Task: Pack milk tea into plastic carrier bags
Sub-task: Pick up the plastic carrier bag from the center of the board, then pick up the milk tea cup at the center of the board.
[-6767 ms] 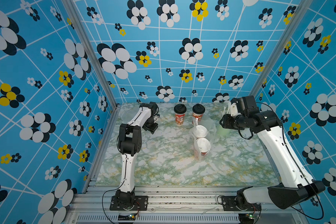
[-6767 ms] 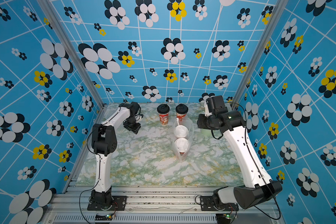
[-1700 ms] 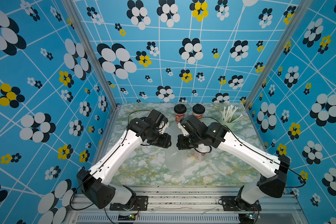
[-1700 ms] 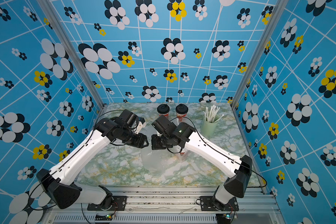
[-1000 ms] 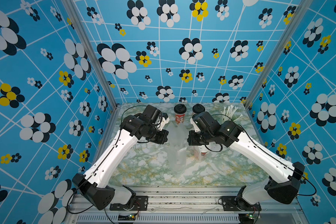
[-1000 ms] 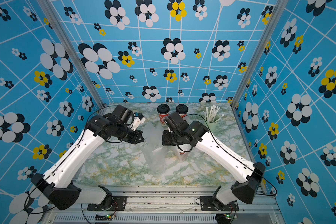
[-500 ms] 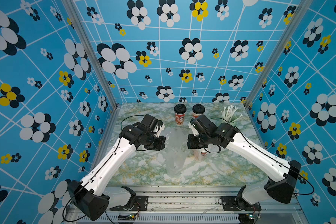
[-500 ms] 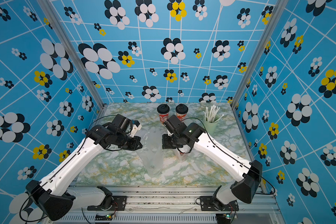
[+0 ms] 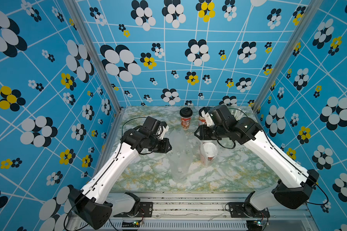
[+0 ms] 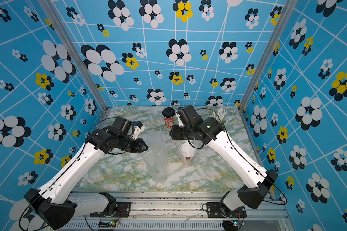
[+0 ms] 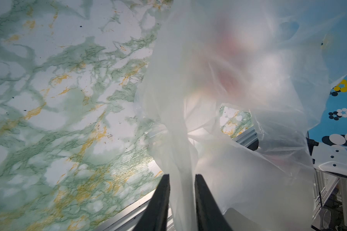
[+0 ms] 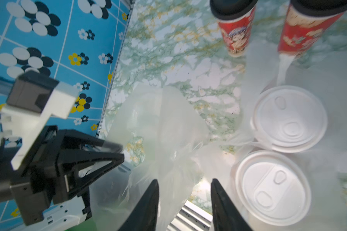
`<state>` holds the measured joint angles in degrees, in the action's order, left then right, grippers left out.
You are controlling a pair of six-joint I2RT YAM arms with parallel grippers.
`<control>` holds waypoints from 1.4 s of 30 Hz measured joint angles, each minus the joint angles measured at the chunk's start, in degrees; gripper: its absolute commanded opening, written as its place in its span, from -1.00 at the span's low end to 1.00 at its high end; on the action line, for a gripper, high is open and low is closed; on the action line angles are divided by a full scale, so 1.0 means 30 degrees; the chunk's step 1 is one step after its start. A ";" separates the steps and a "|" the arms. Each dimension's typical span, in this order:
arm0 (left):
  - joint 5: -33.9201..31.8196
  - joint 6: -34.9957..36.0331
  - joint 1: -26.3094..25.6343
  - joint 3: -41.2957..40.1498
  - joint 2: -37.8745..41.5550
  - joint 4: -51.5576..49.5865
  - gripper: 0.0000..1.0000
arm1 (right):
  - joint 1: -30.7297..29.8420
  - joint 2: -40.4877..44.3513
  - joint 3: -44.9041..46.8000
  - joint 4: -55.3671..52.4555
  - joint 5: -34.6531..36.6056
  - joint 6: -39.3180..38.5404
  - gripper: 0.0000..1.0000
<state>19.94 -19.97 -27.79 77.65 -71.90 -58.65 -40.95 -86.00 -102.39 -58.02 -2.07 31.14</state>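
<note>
The right gripper is now opening. The left gripper (image 11: pixel 181 176) has its jaws slightly apart, and a twisted strip of the empty bag (image 9: pixel 179 154) runs between them. The bag hangs from them. The right gripper (image 12: pixel 184 181) is spread wider and empty, clear of the bag. Just right of it, two white-lidded cups (image 12: pixel 288 120) sit in a second bag (image 9: pixel 203 162). Two black-lidded cups (image 9: pixel 186 120) stand at the back.

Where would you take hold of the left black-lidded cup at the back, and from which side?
Grip the cup on its paper wall, below the dome lid, coming level from the robot's left: it stands upright, and the other black-lidded cup stands close on its right.
</note>
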 measured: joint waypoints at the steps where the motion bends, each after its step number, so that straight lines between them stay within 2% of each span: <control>1: 0.0015 -0.0007 0.0000 0.0000 0.0051 0.0000 -0.49 | 0.0503 -0.0051 -0.0182 0.0044 0.0073 -0.0350 -0.01; 3: 0.0036 -0.0073 0.0000 0.0000 0.0160 -0.0007 -0.37 | 0.1596 -0.0379 -0.0736 0.0233 0.0109 -0.1100 0.01; 6: 0.0058 -0.0146 0.0000 0.0029 0.0372 0.0000 -0.33 | 0.3177 -0.1144 -0.1464 0.1027 0.0138 -0.2135 0.07; 8: 0.0058 -0.0146 0.0000 0.0029 0.0517 -0.0007 -0.34 | 0.4189 -0.1814 -0.1858 0.1676 0.0066 -0.2790 0.13; 9: 0.0058 -0.0146 0.0000 0.0029 0.0583 0.0000 -0.36 | 0.4692 -0.2222 -0.2040 0.2047 0.0015 -0.3155 0.27; 11: 0.0066 -0.0189 0.0015 0.0029 0.0648 0.0000 -0.41 | 0.5552 -0.3089 -0.2317 0.2827 -0.0044 -0.3781 0.41; 15: 0.0073 -0.0306 0.0015 0.0029 0.0656 0.0029 -0.46 | 0.6761 -0.5187 -0.2900 0.4146 -0.0080 -0.5115 0.55; 22: 0.0146 -0.0576 0.0015 0.0029 0.0619 0.0328 -0.48 | 0.7715 -0.7898 -0.3191 0.6360 -0.0743 -0.7548 0.61; 33: 0.0240 -0.0648 0.0015 0.0029 -0.0036 0.0495 -0.48 | 0.8524 -0.8823 -0.3053 0.9347 -0.2856 -1.0630 0.67; 42: 0.0291 -0.0831 0.0015 0.0233 -0.0219 0.0474 -0.48 | 0.8706 -0.9078 -0.0007 1.2713 -0.3614 -1.1446 0.68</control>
<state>20.82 -22.46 -27.75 78.35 -72.55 -57.23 -14.83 -113.23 -102.41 -19.88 -12.91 -3.20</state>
